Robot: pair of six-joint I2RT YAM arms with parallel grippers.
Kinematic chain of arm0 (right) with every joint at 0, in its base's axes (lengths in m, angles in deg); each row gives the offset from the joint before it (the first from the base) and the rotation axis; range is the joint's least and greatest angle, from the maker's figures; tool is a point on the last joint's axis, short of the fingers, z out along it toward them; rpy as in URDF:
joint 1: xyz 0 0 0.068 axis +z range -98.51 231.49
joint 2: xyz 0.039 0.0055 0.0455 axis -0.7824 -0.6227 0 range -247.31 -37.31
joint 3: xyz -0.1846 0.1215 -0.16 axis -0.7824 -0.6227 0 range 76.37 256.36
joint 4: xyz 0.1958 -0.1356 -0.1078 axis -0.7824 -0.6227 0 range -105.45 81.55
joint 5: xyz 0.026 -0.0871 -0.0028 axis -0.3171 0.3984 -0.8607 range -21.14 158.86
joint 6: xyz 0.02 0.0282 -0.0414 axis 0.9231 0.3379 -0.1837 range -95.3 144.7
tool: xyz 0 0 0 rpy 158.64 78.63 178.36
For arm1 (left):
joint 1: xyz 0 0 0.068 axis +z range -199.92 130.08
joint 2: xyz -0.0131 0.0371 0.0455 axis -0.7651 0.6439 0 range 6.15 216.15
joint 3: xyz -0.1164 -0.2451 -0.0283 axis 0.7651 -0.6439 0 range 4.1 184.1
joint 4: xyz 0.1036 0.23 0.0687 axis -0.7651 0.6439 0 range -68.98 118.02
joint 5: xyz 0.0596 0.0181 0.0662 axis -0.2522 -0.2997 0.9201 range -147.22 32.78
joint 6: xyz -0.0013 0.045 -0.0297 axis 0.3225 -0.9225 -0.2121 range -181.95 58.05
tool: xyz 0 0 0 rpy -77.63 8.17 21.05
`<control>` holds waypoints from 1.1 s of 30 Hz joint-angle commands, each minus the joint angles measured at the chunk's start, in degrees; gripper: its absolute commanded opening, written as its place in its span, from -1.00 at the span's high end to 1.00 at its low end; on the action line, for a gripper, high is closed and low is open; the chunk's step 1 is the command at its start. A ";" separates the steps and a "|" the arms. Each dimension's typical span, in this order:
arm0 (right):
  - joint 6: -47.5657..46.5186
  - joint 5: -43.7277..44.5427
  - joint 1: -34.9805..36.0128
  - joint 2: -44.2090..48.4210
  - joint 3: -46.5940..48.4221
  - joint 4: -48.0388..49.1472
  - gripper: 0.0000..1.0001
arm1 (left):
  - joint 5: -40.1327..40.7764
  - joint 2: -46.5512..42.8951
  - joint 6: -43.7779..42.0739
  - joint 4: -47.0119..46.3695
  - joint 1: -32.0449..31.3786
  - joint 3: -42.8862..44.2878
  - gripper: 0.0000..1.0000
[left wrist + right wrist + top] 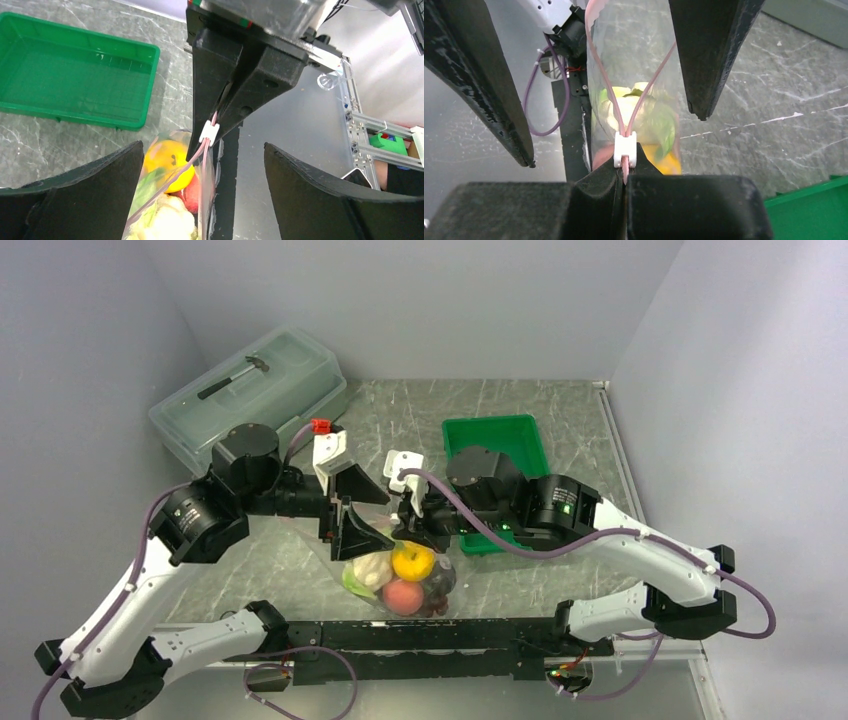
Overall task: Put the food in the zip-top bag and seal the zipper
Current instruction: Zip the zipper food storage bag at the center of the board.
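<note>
The clear zip-top bag (400, 578) hangs upright at the table's front, holding the yellow bell pepper, peach (402, 596), cauliflower (370, 570) and dark fruit (441, 580). My right gripper (408, 512) is shut on the pink zipper (625, 172) at one end of the mouth, right behind the white slider (625, 149). Past the slider the two pink strips (651, 85) spread apart. My left gripper (372, 512) is open, and its fingers (100, 180) straddle the bag's mouth without touching it. The left wrist view shows the slider (210, 132), yellow bell pepper and cauliflower (167, 220).
The green tray (500, 435) lies behind the right gripper; it also shows in the left wrist view (75, 75). A translucent lidded box (250, 390) with a hammer on its lid stands at the back left. A black rail (420, 635) runs along the table's front edge.
</note>
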 commanded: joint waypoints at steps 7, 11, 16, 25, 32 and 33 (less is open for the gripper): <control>1.08 -9.07 -2.89 0.30 7.00 -0.72 1.00 | -1.48 0.90 -4.33 1.76 -0.11 -1.81 -0.73; 1.09 -10.49 -3.51 1.07 7.00 -1.05 1.00 | -0.83 1.02 -5.05 2.52 -0.07 -2.41 -0.63; 1.22 -11.63 -4.04 2.30 6.22 -0.90 1.00 | -0.58 0.48 -5.31 2.75 -0.11 -3.60 -0.45; 1.61 -11.54 -4.85 2.80 7.75 -2.31 1.00 | -0.16 -0.29 -5.64 4.11 -0.09 -4.15 0.04; 1.74 -10.88 -5.15 2.58 7.40 -3.22 1.00 | 0.52 -0.78 -5.82 4.96 -0.10 -3.14 0.98; 1.80 -10.88 -5.17 2.51 7.31 -3.34 1.00 | 0.69 -0.83 -5.82 5.01 -0.07 -3.03 1.00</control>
